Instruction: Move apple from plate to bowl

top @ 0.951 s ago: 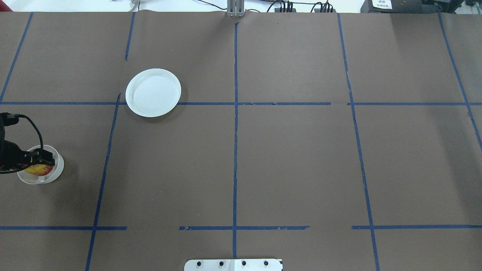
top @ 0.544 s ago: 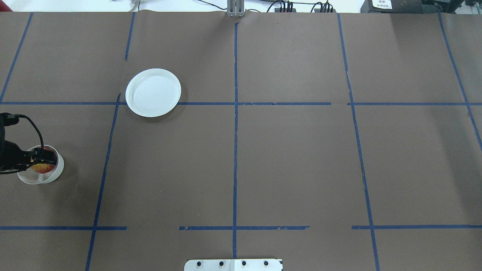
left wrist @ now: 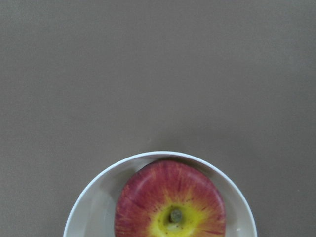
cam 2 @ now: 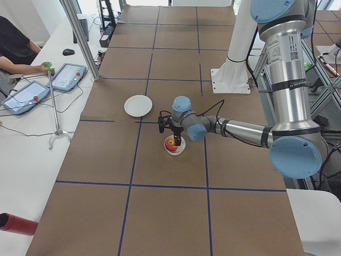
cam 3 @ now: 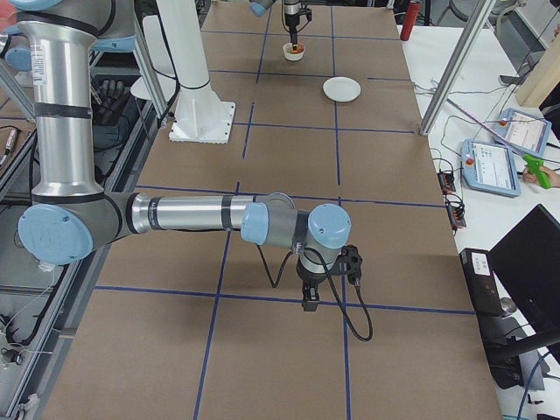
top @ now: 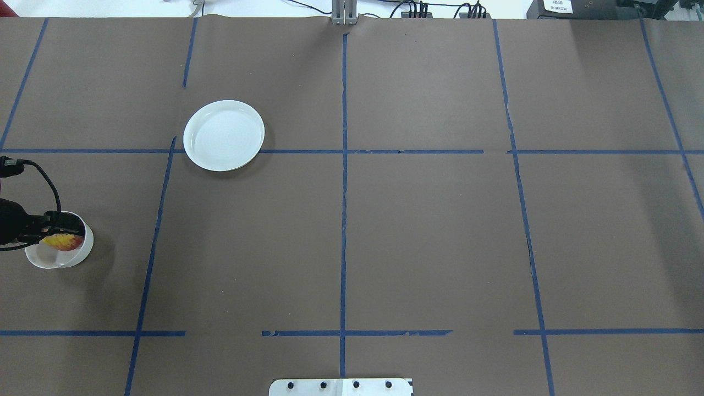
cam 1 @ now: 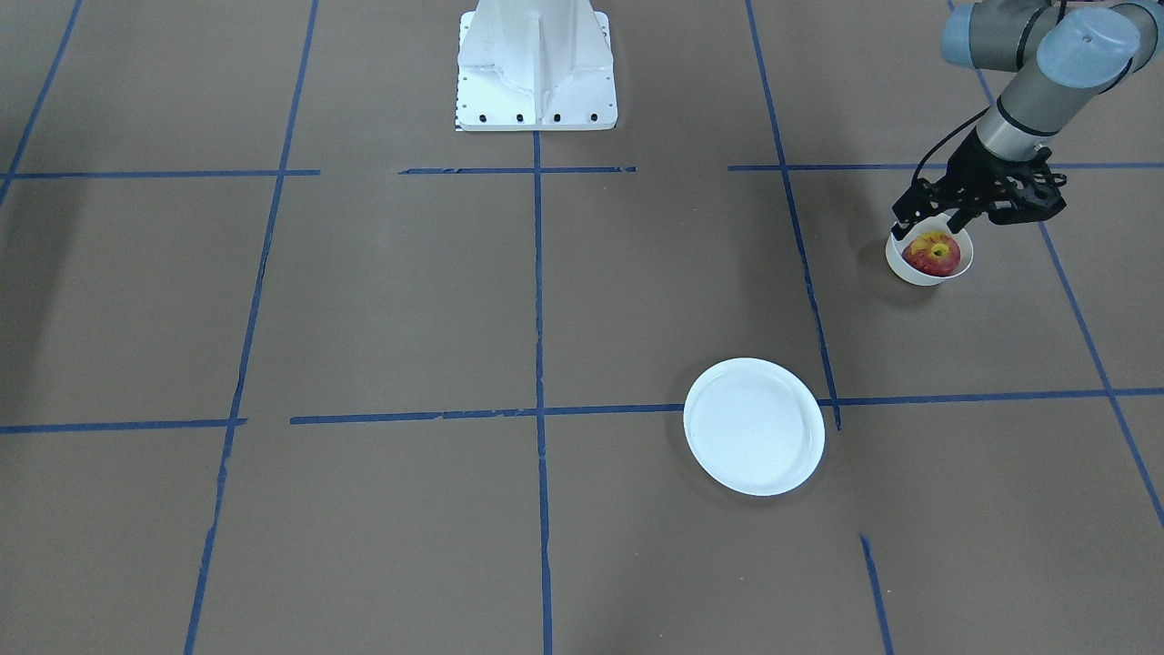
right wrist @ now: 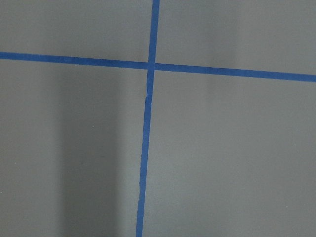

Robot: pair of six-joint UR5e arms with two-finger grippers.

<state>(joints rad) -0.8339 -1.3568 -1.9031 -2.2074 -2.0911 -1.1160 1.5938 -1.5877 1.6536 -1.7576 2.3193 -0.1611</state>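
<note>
The apple (cam 1: 934,253), red with a yellow patch round its stem, sits in the small off-white bowl (cam 1: 900,265) at the table's end on my left. It fills much of the bowl in the left wrist view (left wrist: 170,202). My left gripper (cam 1: 929,224) hangs just above the apple with its jaws spread apart and holds nothing. The white plate (cam 1: 754,426) lies bare further along the table, also in the overhead view (top: 224,135). My right gripper (cam 3: 310,302) points down at bare table far from both dishes. I cannot tell whether it is open or shut.
The robot's white base (cam 1: 536,68) stands at mid table edge. Blue tape lines (top: 344,220) grid the brown table cover. Tablets (cam 2: 66,76) and an operator sit beyond the table's far side. A red cylinder (cam 2: 16,224) lies off the table's end.
My left gripper has risen higher above the bowl. The apple, bowl and plate have stayed put.
</note>
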